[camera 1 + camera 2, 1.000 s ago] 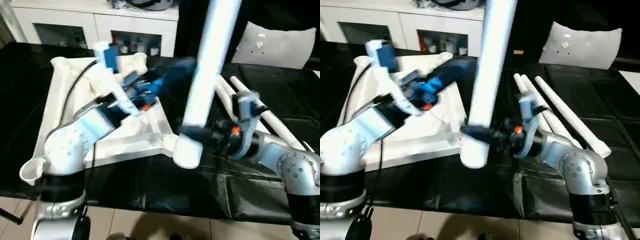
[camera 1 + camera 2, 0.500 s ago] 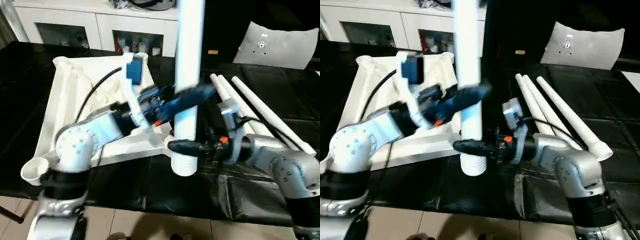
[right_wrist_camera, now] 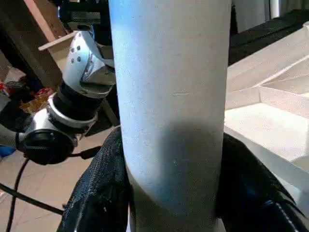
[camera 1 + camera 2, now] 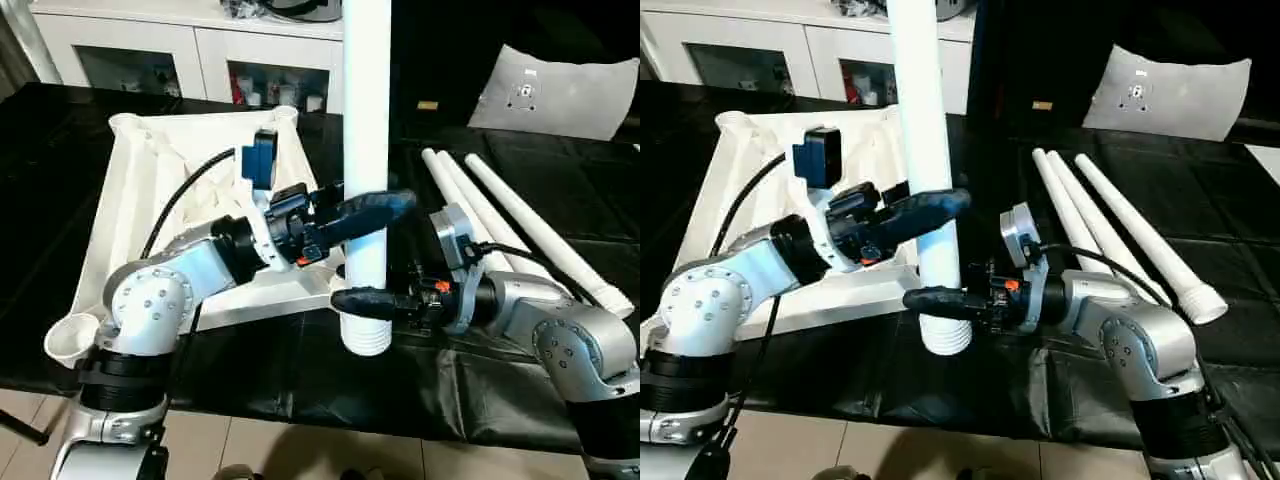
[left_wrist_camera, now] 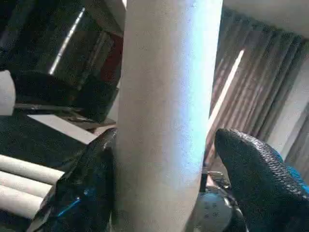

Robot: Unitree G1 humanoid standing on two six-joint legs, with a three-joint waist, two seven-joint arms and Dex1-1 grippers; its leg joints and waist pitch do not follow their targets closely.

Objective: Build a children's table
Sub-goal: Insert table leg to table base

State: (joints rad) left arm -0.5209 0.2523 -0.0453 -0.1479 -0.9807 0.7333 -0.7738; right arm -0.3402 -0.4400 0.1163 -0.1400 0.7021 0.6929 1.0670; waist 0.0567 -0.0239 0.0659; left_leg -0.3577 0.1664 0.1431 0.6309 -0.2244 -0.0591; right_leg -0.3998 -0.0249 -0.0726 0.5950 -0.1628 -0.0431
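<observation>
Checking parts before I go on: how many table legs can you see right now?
4. One leg stands upright, gripped by the right gripper, with the left gripper around it higher up. Three legs lie side by side on the black table.

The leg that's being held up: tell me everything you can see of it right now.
The leg is a long, round, white tube that looks like plastic, smooth along its length, with a ribbed screw end at the bottom. It stands nearly upright, its top running out of the head views. The right gripper is clamped around it just above the threads. The left gripper sits higher up, one finger against the leg and the other apart from it in the left wrist view. The threaded end hangs just off the tabletop's near corner.
</observation>
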